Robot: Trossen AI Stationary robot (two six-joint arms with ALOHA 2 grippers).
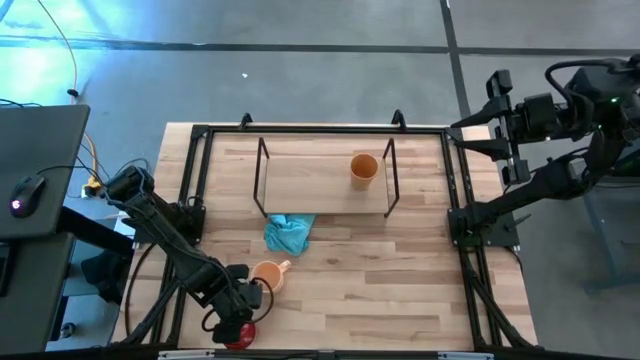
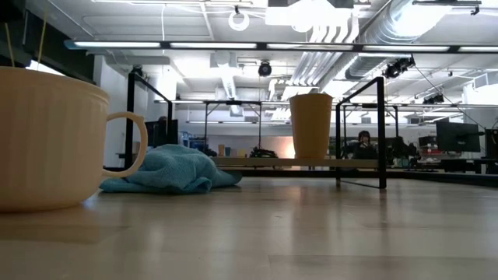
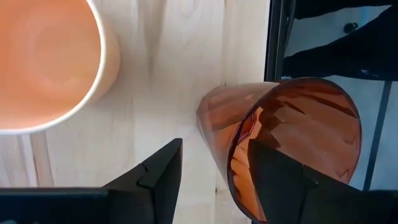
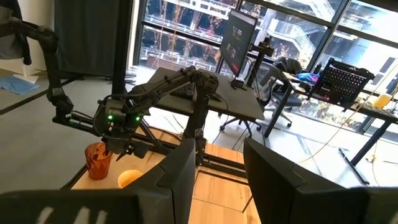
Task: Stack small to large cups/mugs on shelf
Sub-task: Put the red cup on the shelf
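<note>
A red translucent cup point(image 3: 292, 124) stands upright at the table's near left corner point(image 1: 240, 334), also seen in the right wrist view point(image 4: 97, 161). My left gripper point(image 3: 214, 146) hangs open over it, pointing steeply down point(image 1: 240, 310), its fingers on either side of the cup's wall. A light orange mug point(image 1: 267, 275) stands just beyond, on its base point(image 2: 47, 140). The amber tumbler point(image 1: 364, 168) stands on the shelf's wood board point(image 1: 310, 185) toward its right end point(image 2: 311, 124). My right gripper point(image 4: 217, 155) is open and empty, raised at the far right point(image 1: 472, 132). My left gripper comes at the red cup's rim from above. One finger point(image 3: 280, 180) is down in the cup's mouth and the other point(image 3: 158, 174) is outside, clear of the wall point(image 3: 214, 127). Whether the inner finger touches the cup I cannot tell. The cup stands on the table.
A teal-blue cloth point(image 1: 288, 233) lies crumpled before the shelf's left half point(image 2: 167, 171). Black frame rails point(image 1: 460, 200) run along the table's sides and back. The shelf board's left and middle show bare wood, as does the tabletop's near right point(image 1: 400, 290).
</note>
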